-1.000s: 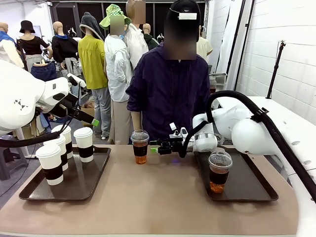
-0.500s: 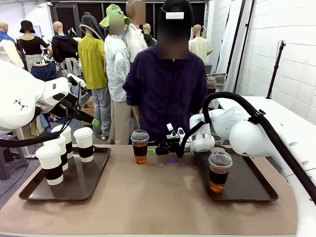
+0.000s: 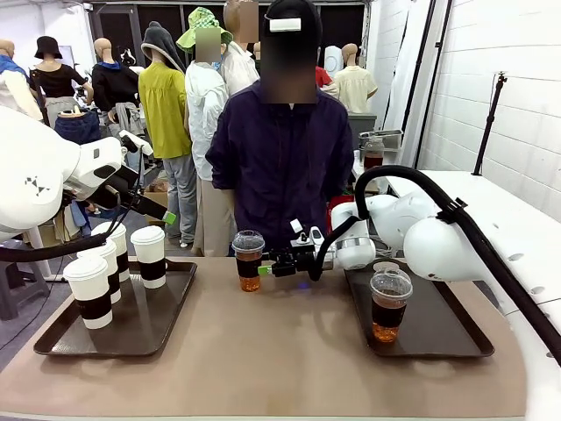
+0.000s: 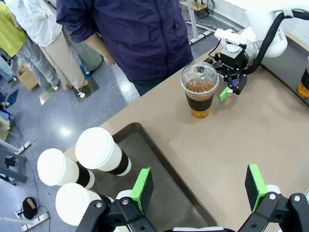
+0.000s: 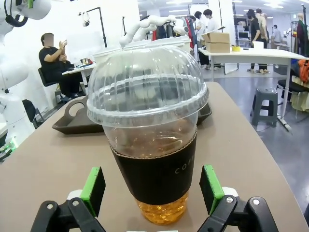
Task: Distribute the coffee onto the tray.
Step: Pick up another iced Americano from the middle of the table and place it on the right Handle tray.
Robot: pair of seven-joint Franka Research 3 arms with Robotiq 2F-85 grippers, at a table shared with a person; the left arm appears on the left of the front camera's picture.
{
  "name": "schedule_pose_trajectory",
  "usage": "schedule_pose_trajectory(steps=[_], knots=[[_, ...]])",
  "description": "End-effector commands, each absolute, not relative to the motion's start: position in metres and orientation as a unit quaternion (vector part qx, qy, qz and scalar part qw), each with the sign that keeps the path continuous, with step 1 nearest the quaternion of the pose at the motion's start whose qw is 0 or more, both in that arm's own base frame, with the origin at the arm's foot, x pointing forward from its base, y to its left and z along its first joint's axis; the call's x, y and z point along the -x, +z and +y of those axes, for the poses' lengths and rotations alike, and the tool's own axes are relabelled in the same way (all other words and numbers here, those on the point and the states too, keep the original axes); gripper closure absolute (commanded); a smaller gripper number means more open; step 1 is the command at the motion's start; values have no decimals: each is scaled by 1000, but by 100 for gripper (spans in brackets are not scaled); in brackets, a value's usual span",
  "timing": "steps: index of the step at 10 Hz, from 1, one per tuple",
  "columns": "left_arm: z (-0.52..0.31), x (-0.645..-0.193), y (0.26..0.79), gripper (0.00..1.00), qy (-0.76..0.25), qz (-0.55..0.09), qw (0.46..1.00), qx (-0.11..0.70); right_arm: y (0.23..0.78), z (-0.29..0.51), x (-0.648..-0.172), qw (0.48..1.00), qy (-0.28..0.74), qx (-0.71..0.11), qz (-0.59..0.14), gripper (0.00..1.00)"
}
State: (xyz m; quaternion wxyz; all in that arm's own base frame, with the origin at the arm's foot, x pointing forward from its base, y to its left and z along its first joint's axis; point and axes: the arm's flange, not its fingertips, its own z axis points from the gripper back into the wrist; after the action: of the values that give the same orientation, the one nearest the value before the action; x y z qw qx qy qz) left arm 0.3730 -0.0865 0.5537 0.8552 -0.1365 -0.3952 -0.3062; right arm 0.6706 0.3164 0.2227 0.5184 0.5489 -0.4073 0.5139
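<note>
The clear dome-lidded cup [image 3: 249, 260] stands upright on the bare table between the two trays, at the far edge near the person, evidently staged for pickup. It holds an amber-brown drink and wears a dark sleeve under a ribbed clear dome. The right gripper [image 3: 273, 262] lies level beside it, jaws open, with the green pads [image 5: 94, 189] flanking the sleeve without touching. A second dome-lidded cup [image 3: 389, 304] stands on the right tray [image 3: 456, 338]. Four white paper cups [image 3: 91, 292] occupy the left tray [image 3: 162, 320]. The left gripper [image 4: 198, 187] hovers open above that tray.
</note>
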Motion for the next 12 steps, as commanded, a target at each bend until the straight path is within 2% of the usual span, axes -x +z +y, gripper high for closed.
schedule_pose_trajectory(steps=[1,12], knots=[[-85,-373,553,0,-305,-395,855,139,223,327,-683,528,517,-547,-394,0],[-85,-373,553,0,-305,-395,855,139,226,360,-690,522,538,-550,-368,0]])
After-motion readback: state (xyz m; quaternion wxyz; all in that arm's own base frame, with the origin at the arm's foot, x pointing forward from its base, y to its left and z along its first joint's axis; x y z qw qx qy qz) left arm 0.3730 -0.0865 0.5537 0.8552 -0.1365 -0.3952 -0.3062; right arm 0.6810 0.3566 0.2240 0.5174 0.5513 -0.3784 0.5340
